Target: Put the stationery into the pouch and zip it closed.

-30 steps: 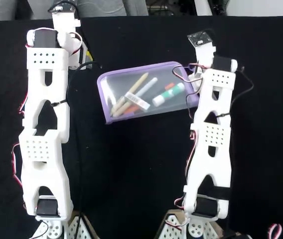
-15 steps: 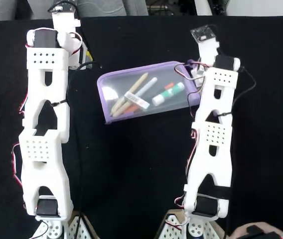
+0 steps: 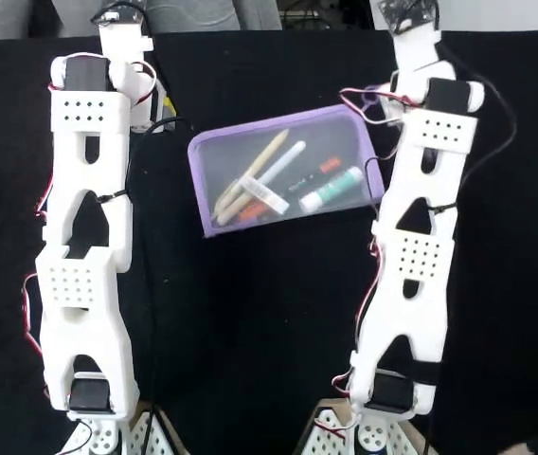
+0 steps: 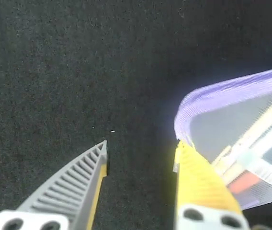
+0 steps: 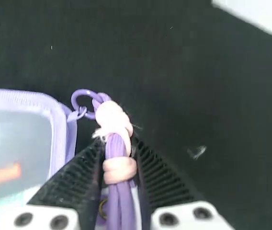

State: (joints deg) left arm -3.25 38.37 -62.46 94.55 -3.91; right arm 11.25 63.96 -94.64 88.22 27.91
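— Where is the pouch (image 3: 283,171)?

— It lies with its right end lifted off the black table (image 3: 250,332) between the two arms, tilted a little, its purple edge all round and its clear side up.

— And the stationery?

— Inside it. Through the clear side I see a wooden pencil (image 3: 250,175), a white pen (image 3: 283,161) and a marker (image 3: 331,190) with a green cap, lying close together at a slant. There is something orange under them that I can't make out.

— What is the right gripper (image 5: 114,143) doing?

— Its two fingers are pressed together on a purple cord (image 5: 108,115) with pale knots. The cord runs to a small ring (image 5: 81,101) at the pouch's corner, the far corner on the right arm's side.

— Is the zip shut?

— It looks shut along the far edge, but I can't be sure from the high view.

— And the left gripper (image 4: 141,146)?

— Its fingers stand wide apart with bare table between them, well above the cloth. The yellow finger (image 4: 198,182) points toward the pouch's rounded corner on the left arm's side; whether it touches I can't tell.
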